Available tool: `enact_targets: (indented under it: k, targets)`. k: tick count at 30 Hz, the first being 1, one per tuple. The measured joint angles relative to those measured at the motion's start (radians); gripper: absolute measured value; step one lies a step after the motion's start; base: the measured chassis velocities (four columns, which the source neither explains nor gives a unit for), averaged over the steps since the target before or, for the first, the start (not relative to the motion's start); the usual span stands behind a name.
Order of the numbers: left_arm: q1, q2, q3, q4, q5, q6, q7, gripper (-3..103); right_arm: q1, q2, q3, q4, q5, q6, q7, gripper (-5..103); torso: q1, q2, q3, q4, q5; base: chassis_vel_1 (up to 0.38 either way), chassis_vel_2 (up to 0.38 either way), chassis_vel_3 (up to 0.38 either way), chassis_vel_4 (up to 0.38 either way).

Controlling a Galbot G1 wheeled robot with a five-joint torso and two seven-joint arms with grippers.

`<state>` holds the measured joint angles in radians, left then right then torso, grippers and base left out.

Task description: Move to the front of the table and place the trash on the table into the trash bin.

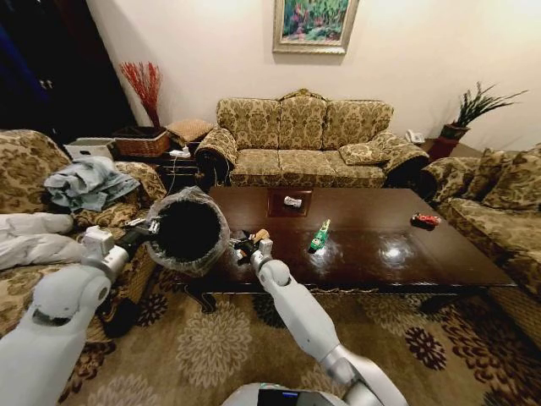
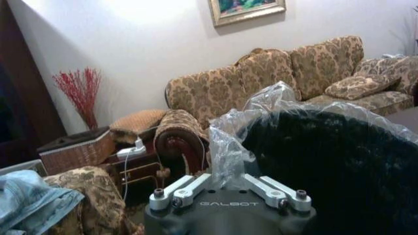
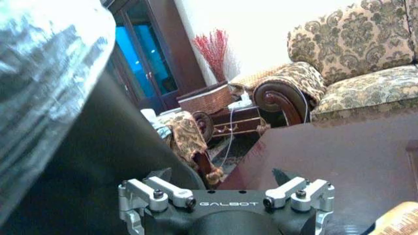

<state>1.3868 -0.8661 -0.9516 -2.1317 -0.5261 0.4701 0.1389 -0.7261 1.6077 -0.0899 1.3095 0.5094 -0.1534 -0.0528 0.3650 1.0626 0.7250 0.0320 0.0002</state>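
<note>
Head view has the desk (image 1: 372,254) spread wide ahead, its near left corner right by both arms. The bin (image 1: 188,230) hangs tipped at that corner, dark mouth turned up and outward, seemingly so litter can go straight in off the desk edge. The left hand (image 1: 150,227) is clamped on the bag at the bin's rim; in the left wrist view its fingers (image 2: 189,188) pinch the clear plastic. The right hand (image 1: 251,244) sits at the corner over the tan-and-dark piece (image 1: 258,236), fingers spread wide, so I judge nothing is gripped yet. Farther out lie the green wrapper (image 1: 319,236), white scrap (image 1: 292,201) and red piece (image 1: 425,220).
</note>
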Motion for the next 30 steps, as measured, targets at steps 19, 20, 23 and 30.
enact_targets:
  k: [19, 20, 23, 30]
  targets:
    - [-0.011, 0.009, -0.013, 0.032, 0.003, -0.021, 0.004, 3, -0.031, -0.005, -0.002, 0.073, 0.059, -0.016, 0.089, 100, 0.000, 0.000, 0.000, 0.0002, -0.0002, 0.114, 0.107, -0.101, -0.101]
    - [-0.011, 0.008, -0.012, 0.032, 0.003, -0.022, 0.004, 3, -0.031, -0.007, 0.000, 0.073, 0.061, -0.017, 0.096, 100, 0.000, 0.000, 0.000, 0.0000, 0.0005, 0.000, 0.000, 0.000, 0.000]
    - [-0.011, 0.005, -0.007, 0.031, 0.005, -0.023, 0.006, 3, -0.035, -0.012, 0.003, 0.074, 0.059, -0.018, 0.102, 100, 0.000, 0.000, 0.000, -0.0012, 0.0006, -0.033, -0.014, 0.016, 0.001]
    - [-0.012, 0.005, -0.002, 0.034, 0.008, -0.023, 0.007, 3, -0.054, -0.011, 0.002, 0.078, 0.040, -0.017, 0.104, 100, 0.000, 0.000, 0.000, 0.0007, -0.0005, -0.088, -0.002, 0.083, -0.017]
